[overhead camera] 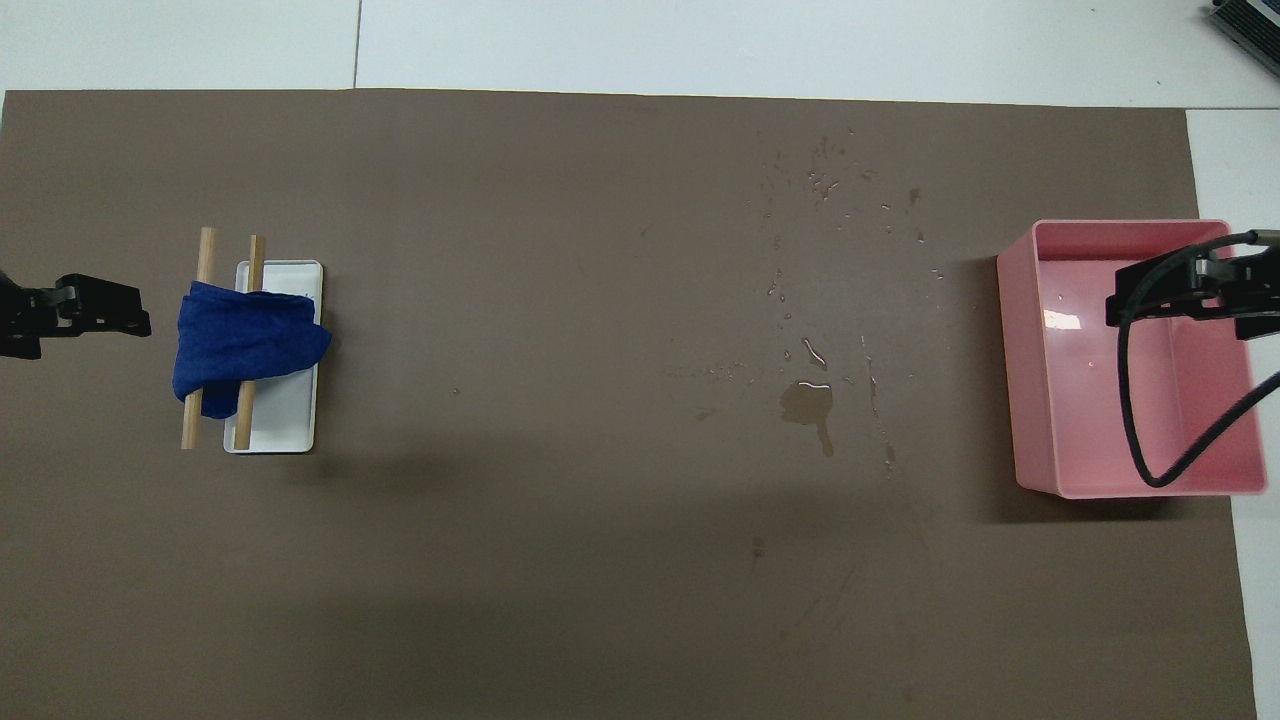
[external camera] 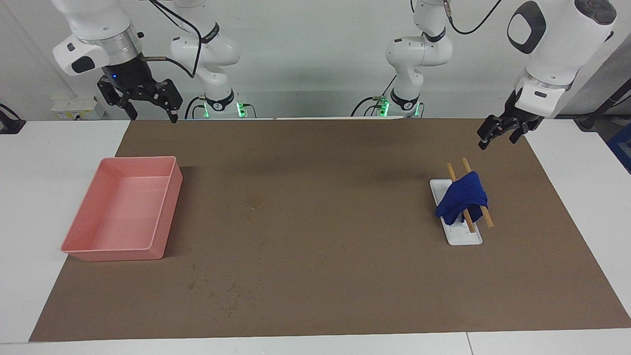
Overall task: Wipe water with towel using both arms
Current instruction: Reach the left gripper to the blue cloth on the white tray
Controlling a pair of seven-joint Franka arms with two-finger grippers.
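Both tools [external camera: 500, 131] raised, towel [external camera: 463, 198] untouched.

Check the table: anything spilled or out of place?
Yes: water is spilled on the brown mat, a small puddle with scattered droplets between the towel and the pink tray, closer to the tray. The towel is draped over two wooden rods on a white holder, untouched.

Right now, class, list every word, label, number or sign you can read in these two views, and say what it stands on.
None can be read.
Round badges on the arm bases: a mark on each, too small to read.
Towel, white tray, wooden rods, pink tray, brown mat: no writing shows.
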